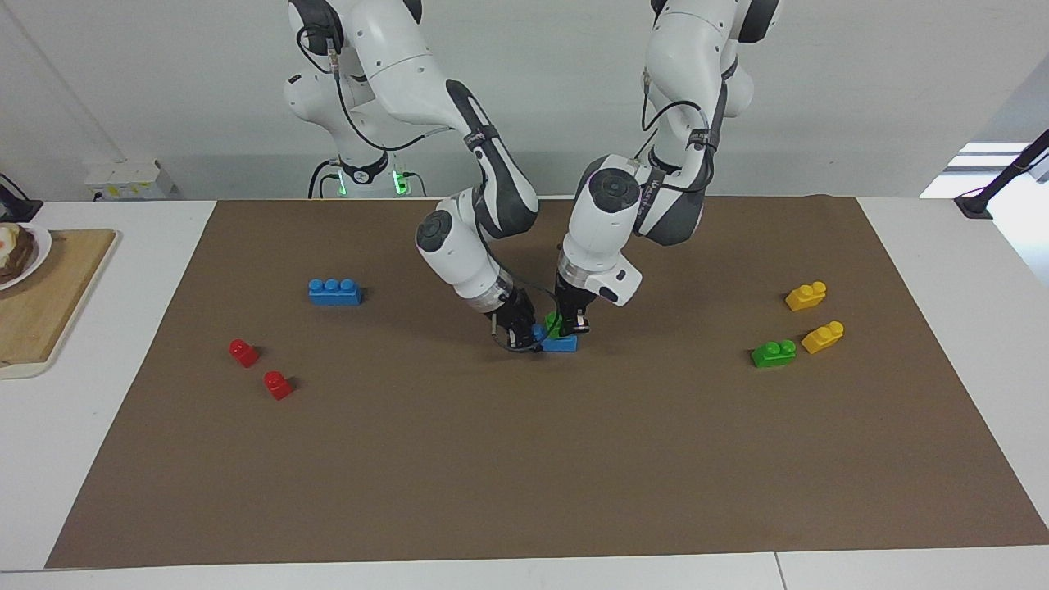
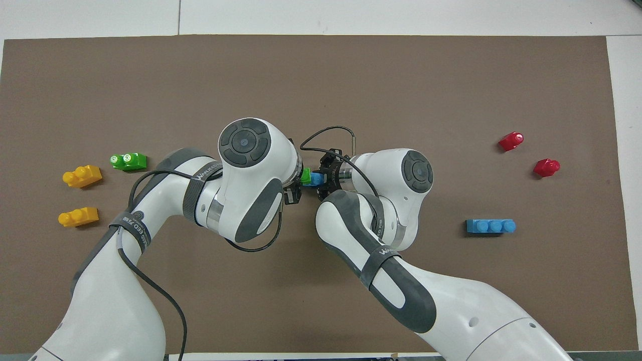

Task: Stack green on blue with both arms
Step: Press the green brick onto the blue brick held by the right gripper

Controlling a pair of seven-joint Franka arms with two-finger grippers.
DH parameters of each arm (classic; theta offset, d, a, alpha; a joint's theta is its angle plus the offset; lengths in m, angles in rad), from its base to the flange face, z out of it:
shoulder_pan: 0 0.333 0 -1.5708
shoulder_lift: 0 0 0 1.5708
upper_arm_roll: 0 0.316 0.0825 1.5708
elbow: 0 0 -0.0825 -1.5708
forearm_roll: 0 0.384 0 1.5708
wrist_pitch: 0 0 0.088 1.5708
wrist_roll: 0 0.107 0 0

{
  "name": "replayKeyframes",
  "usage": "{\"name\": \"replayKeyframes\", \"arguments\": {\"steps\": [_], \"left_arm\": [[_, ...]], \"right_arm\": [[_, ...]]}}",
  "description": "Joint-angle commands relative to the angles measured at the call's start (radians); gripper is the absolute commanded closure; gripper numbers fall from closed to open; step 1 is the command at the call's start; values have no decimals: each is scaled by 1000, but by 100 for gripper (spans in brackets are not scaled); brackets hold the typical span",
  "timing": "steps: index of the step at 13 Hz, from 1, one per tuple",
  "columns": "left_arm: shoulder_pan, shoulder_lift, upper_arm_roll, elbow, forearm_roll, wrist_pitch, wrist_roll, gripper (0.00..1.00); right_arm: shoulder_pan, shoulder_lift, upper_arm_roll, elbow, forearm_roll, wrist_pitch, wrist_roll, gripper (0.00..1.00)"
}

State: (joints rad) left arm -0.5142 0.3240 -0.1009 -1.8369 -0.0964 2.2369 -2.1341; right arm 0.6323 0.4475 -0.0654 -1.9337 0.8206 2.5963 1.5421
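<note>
In the middle of the brown mat a green brick (image 1: 556, 323) sits on top of a blue brick (image 1: 562, 344) that rests on the mat. My left gripper (image 1: 571, 328) comes down from above and is shut on the green brick. My right gripper (image 1: 524, 336) reaches in low from the right arm's end and is shut on the end of the blue brick. In the overhead view only slivers of the green brick (image 2: 305, 175) and the blue brick (image 2: 316, 178) show between the two wrists. I cannot tell whether the green brick is pressed fully down.
A second blue brick (image 1: 334, 291) and two red bricks (image 1: 243, 351) (image 1: 278, 384) lie toward the right arm's end. A second green brick (image 1: 774, 353) and two yellow bricks (image 1: 806, 296) (image 1: 822, 336) lie toward the left arm's end. A wooden board (image 1: 49, 303) sits off the mat.
</note>
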Motion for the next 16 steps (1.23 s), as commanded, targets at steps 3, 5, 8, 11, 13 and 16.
{"name": "replayKeyframes", "arguments": {"steps": [3,5,8,11,13,16], "left_arm": [[-7,-10,13,-59,18,21,22,100],[-7,-10,15,-58,18,13,39,47],[-12,-10,17,-39,47,-23,43,0],[6,-14,20,42,72,-100,45,0],[28,-16,21,88,70,-138,55,0],[33,-26,20,62,63,-126,48,0]], "right_arm": [[-3,16,-8,-34,37,57,-50,100],[-2,16,-8,-34,37,57,-50,100],[-3,16,-8,-34,37,57,-48,100],[-3,16,-8,-34,38,56,-48,100],[-3,16,-8,-33,40,57,-48,100],[-3,16,-8,-34,40,56,-46,100]]}}
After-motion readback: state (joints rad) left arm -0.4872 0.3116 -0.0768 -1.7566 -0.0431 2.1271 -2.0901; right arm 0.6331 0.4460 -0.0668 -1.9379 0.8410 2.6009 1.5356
